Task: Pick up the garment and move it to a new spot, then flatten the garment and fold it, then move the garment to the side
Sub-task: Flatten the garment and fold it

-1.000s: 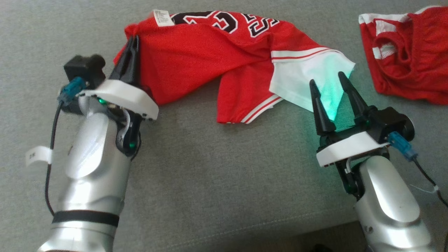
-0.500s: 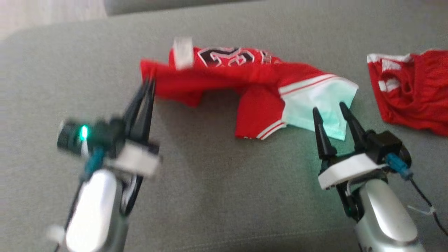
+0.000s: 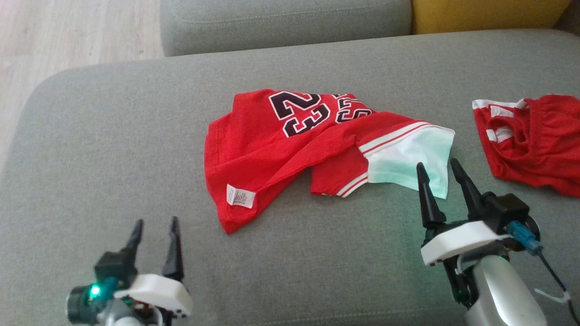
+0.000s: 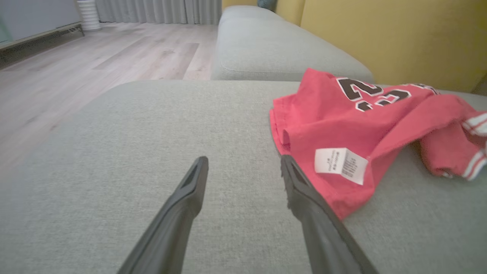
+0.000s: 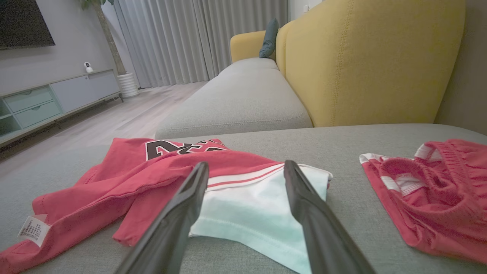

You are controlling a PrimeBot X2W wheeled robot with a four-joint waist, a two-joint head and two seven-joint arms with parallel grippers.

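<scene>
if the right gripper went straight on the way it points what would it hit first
Most likely the white sleeve of the jersey, lying right ahead of the open right gripper. Its height above the sleeve is unclear, so it may skim over.

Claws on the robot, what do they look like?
The left claw and right claw each have two long, pointy black fingers on a white base. The right arm is shiny silver, with a blue plug and black cable. A green light glows by the left claw.

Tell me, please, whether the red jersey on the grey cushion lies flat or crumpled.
Crumpled: the red jersey lies bunched on the grey cushion, fabric folded over itself, care label showing.
</scene>
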